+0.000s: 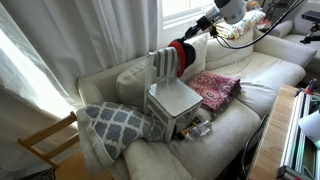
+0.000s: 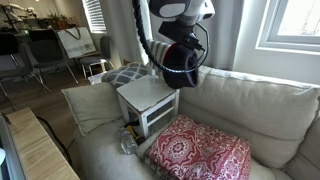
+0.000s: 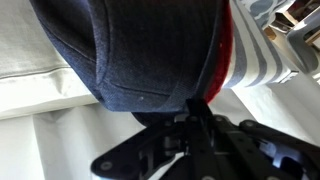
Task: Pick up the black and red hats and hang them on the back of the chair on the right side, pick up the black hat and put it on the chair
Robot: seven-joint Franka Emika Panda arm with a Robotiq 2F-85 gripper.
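Observation:
The red and black hat point(image 1: 180, 57) hangs against the slatted back of the pale grey-white chair point(image 1: 172, 98), which stands on the sofa. My gripper point(image 1: 196, 36) reaches in from above and is shut on the hat's edge. In an exterior view the hat point(image 2: 181, 66) looks mostly black with a red rim, just above the chair seat point(image 2: 147, 96), under the gripper point(image 2: 180, 45). In the wrist view dark fabric point(image 3: 140, 50) with a red strip fills the top, my fingers point(image 3: 198, 118) pinch it, and the chair slats point(image 3: 262, 52) lie behind. No separate all-black hat shows.
A pink patterned cloth point(image 1: 212, 88) point(image 2: 200, 155) lies on the sofa beside the chair. A grey-and-white patterned cushion point(image 1: 115, 125) point(image 2: 125, 73) lies on its other side. A bare wooden chair point(image 1: 45, 145) stands off the sofa's end. Small items point(image 2: 130, 140) sit under the chair.

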